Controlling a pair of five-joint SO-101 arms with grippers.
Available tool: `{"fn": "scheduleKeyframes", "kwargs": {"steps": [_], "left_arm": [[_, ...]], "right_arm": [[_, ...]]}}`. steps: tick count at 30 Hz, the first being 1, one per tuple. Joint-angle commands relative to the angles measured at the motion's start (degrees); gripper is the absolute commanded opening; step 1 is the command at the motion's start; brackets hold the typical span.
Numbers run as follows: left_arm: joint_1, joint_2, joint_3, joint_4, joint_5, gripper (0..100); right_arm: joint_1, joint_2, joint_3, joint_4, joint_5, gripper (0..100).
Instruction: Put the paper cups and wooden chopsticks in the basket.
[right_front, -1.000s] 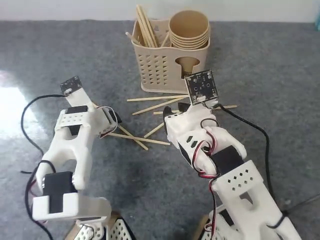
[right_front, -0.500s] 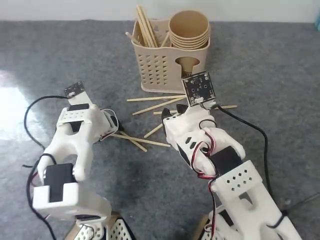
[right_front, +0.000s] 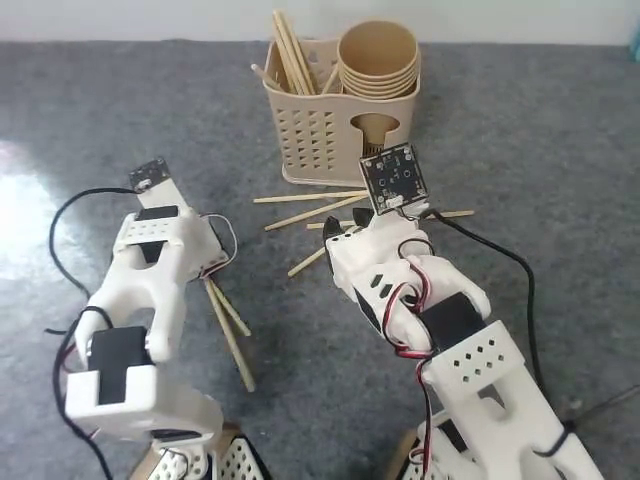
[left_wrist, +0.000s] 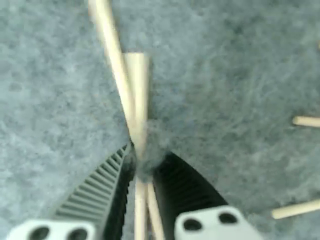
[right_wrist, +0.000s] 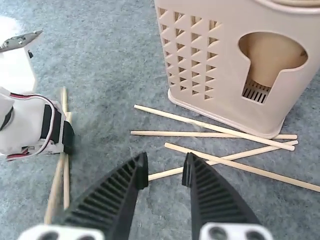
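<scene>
Status at capture, recorded item by item.

Found beige perforated plastic basket (right_front: 310, 140) upright at the far middle of grey felt-like table surface (right_front: 520, 130). Found stack of brown paper cups (right_front: 378, 60) nested in the compartment on the right arm's side. Noted the lowest cup through the wall cut-out in the right wrist view. Found upright bundle of wooden chopsticks (right_front: 290, 55) leaning in the other compartment, with tips above the rim.

Located left gripper (left_wrist: 142, 160) low over the surface on the near side of the basket, well apart from it. Found its jaws clamped on pair of wooden chopsticks (right_front: 228, 325), held crossed in a narrow X. Traced the pair from the jaws toward the near edge of the table. Could not tell whether the free ends touched the surface.

Located right gripper (right_wrist: 165, 167) just in front of the basket. Found its jaws slightly parted with nothing between them, directly above one stick.

Counted several loose wooden chopsticks (right_front: 310, 197) lying crossed on the surface, close against the basket's base.
</scene>
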Motion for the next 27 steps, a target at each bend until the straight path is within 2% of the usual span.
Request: {"fn": "scheduleKeyframes", "kwargs": {"steps": [1, 13, 20, 27], "left_arm": [[0.09, 0.00, -2.42, -0.09, -4.04, 1], [-0.35, 0.00, -16.66, 12.13, -4.40, 1], [0.97, -0.09, -34.07, 23.74, -4.48, 1], [1.93, -0.09, -56.40, 34.81, -7.91, 1]], "right_arm": [[-0.84, -1.80, 0.70, -0.75, 0.79, 12.5], [-2.59, -1.80, 5.19, -0.75, 0.79, 12.5], [-2.86, -1.80, 8.35, -0.84, 0.79, 12.5], [-2.86, -1.71, 10.37, -3.21, 0.88, 12.5]]}}
